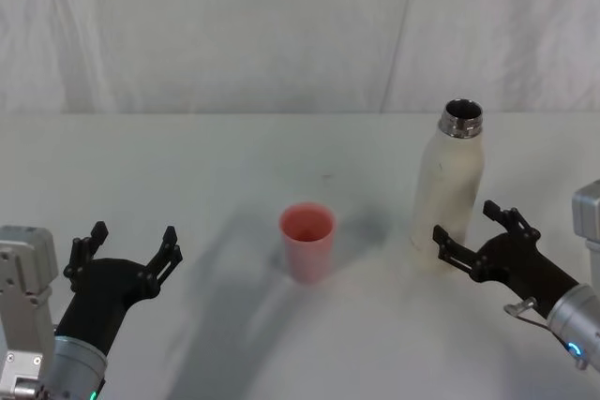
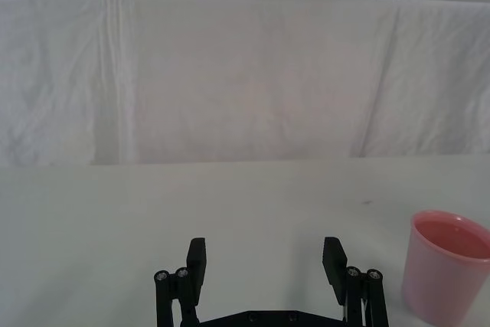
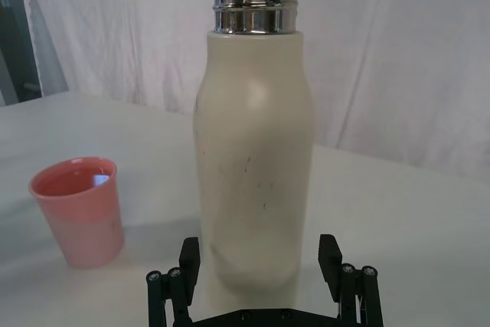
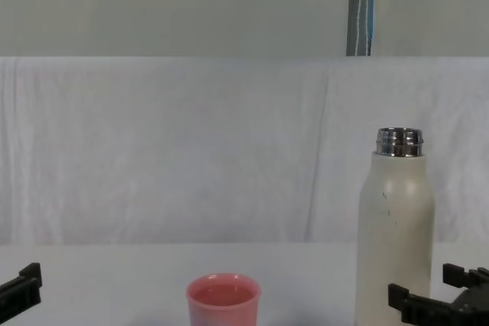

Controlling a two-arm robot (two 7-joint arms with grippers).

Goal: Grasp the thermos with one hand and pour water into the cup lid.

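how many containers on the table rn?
2. The pink cup lid stands upright near the table's middle; the thermos stands upright to its right, cap off, with the right gripper open just in front of it.

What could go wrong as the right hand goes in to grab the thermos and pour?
The right hand is open and low by the base of the tall thermos, so a low grasp may let it tip or swing. Its neck is uncapped, so a knock could spill water. The cup is small and light, so a fast pour may miss or topple it. The left hand sits open, well to the cup's left.
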